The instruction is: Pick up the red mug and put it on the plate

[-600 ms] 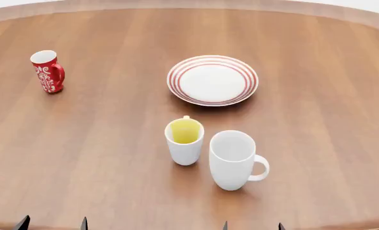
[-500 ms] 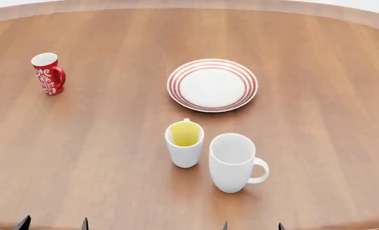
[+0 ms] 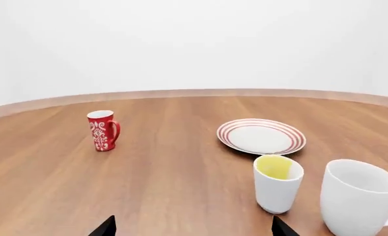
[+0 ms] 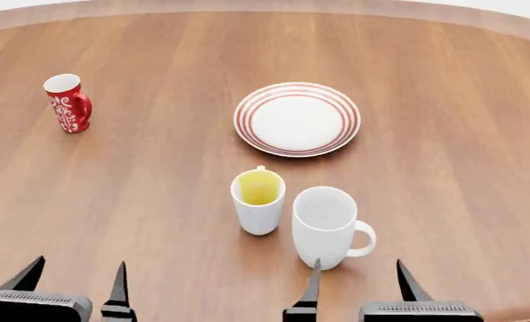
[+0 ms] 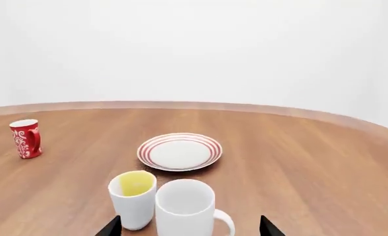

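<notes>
While both end effectors, left [image 4: 72, 285] & right [image 4: 359, 282], are hanging spread and empty at the worktop's near edge, the red mug [image 4: 67, 102] is standing upright far left, well apart from the plate [image 4: 297, 119]; pickup and placing are both still left to do.

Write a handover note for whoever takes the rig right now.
Left gripper: open, empty, at the near table edge.
Right gripper: open, empty, just short of the white mug.
Red mug: upright, far left, untouched.
Plate: centre, bare; yellow-lined mug stands between it and the robot.
Done: nothing.
Left: grasp the red mug, likely with the left arm, and set it on the plate.
</notes>
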Controlling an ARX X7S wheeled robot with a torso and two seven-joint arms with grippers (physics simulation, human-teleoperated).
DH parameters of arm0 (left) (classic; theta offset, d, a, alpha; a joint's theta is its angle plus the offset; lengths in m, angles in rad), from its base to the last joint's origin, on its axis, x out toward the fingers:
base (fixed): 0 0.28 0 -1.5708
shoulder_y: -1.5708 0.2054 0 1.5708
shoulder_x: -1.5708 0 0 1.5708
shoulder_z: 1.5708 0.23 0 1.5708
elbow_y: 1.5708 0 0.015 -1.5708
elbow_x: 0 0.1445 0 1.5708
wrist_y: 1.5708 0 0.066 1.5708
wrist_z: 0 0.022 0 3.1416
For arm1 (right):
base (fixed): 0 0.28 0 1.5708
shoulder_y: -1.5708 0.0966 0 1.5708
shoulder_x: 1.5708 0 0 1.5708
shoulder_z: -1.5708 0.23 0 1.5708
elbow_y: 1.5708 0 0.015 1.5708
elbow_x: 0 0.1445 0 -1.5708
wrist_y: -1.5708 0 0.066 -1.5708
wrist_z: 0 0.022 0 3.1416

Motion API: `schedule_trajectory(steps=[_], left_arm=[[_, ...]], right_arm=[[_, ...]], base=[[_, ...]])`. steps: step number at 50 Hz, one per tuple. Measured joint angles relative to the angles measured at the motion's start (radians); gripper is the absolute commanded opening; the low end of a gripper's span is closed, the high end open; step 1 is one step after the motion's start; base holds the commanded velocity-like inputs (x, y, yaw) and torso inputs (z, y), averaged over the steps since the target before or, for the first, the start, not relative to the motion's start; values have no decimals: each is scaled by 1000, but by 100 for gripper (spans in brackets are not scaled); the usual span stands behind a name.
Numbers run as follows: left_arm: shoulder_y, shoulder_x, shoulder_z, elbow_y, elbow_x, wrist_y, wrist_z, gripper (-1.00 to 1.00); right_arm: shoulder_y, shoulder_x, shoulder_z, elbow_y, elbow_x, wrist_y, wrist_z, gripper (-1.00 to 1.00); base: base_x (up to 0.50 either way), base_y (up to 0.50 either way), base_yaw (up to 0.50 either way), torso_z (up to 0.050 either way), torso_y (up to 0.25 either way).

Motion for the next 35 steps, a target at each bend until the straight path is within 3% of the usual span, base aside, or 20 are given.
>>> schedule_trajectory(steps=[11,26,35], left_arm=[[-77,-22,17,155,-30,-175,-13,100],[-114,-41,23,195,-51,-224,-31,100],[-119,-51,23,193,-57,-221,-43,100]], right_arm=[[101,31,-6,-166,24,212,21,100],[314,80,161,-105,18,372,137,100],[371,107,214,-87,14,411,170,100]], base=[[0,0,0,0,0],[6,0,0,0,0],[454,0,0,0,0]])
